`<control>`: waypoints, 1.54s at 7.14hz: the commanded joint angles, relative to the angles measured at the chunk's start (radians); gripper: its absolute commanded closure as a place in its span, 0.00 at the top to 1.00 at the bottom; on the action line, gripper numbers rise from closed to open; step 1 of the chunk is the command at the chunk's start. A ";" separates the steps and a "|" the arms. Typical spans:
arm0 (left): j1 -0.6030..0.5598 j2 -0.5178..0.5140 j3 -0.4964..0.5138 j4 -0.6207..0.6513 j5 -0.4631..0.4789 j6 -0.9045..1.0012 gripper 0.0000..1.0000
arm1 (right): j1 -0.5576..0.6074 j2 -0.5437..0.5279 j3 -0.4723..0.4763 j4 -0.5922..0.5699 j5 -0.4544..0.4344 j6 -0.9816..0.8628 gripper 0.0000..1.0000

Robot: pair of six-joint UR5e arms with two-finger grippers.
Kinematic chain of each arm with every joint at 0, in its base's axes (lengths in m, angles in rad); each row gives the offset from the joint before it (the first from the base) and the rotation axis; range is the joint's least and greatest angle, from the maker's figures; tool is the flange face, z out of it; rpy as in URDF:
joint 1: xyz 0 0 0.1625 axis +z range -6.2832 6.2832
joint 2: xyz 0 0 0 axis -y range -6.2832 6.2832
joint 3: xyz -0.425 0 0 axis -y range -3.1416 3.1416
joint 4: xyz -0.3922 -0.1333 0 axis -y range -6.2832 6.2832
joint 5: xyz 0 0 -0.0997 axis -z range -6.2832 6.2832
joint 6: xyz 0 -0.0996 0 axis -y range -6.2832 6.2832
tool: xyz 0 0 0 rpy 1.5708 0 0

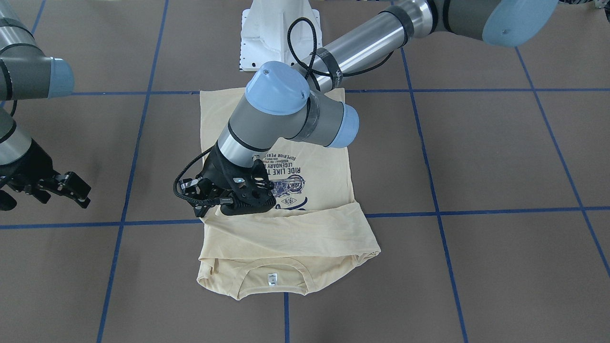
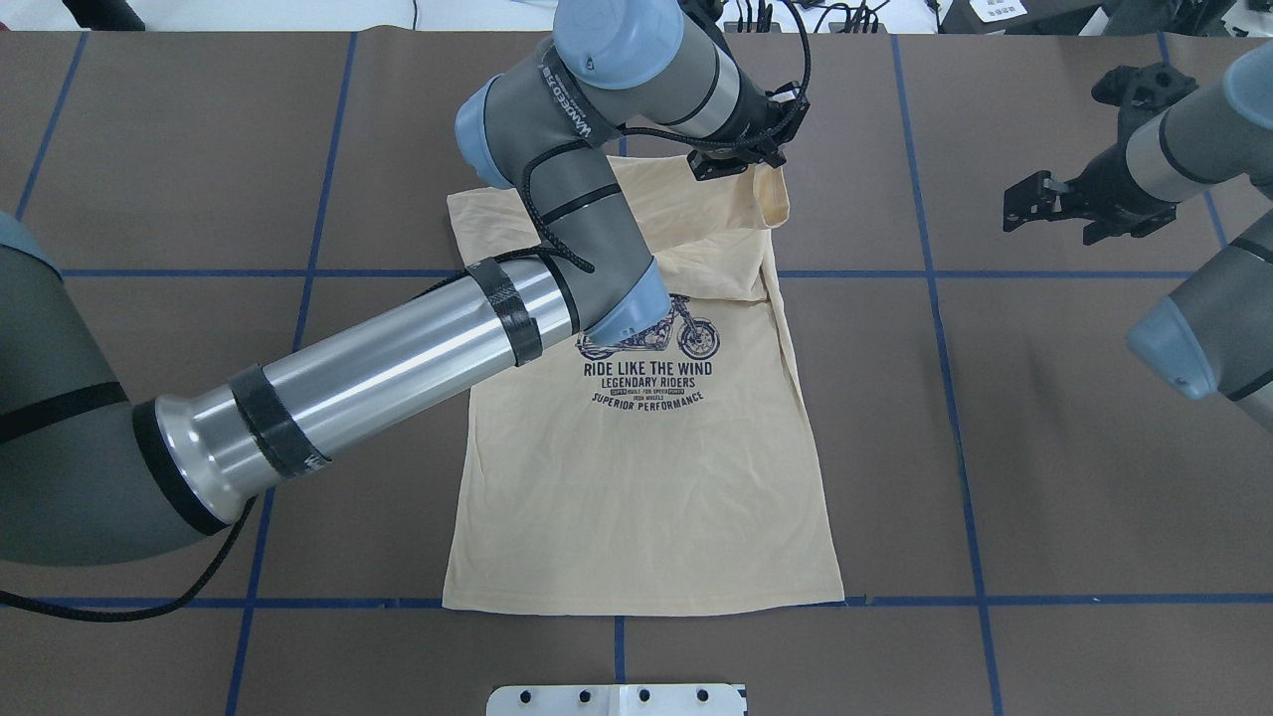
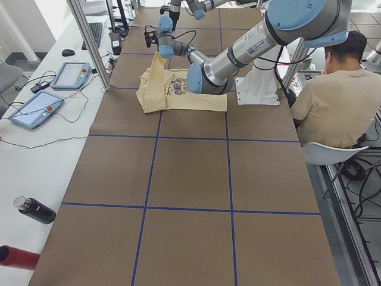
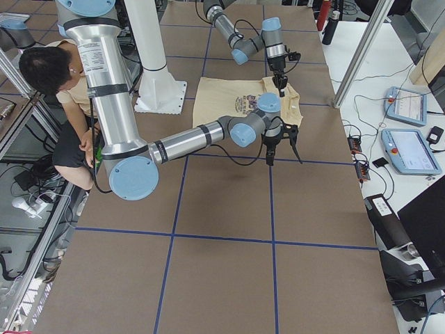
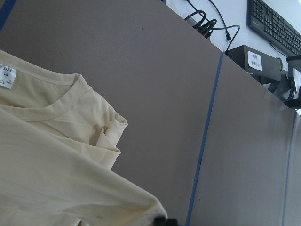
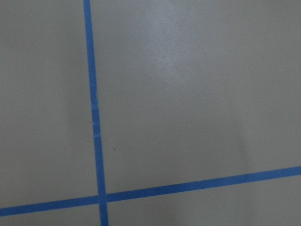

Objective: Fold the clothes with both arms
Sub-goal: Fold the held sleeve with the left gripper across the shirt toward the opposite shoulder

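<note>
Shirt (image 2: 646,477) flat mid-desk (image 2: 1044,447), hem toward base (image 1: 276,33), fabric band folded across chest. Your left end effector (image 1: 217,206) pinches that band's edge; its forearm hides part of print from overhead. Right end effector (image 1: 71,190) spread, well apart over bare desk. Person (image 3: 333,89) sits behind base; pendants (image 3: 36,107) past collar-side edge.

Bright, even light; perhaps slight blur.
</note>
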 commanded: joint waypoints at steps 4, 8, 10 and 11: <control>0.039 -0.029 0.041 -0.026 0.030 -0.008 0.00 | 0.035 -0.021 -0.022 -0.001 0.002 -0.075 0.99; 0.068 -0.031 0.044 -0.026 0.058 -0.010 0.00 | 0.035 -0.014 -0.037 -0.001 0.002 -0.075 0.99; 0.077 -0.046 0.057 -0.037 0.096 -0.057 0.00 | 0.033 -0.009 -0.045 0.001 0.002 -0.073 0.99; 0.077 -0.048 0.067 -0.055 0.098 -0.059 0.22 | 0.033 -0.009 -0.042 0.001 0.002 -0.073 0.99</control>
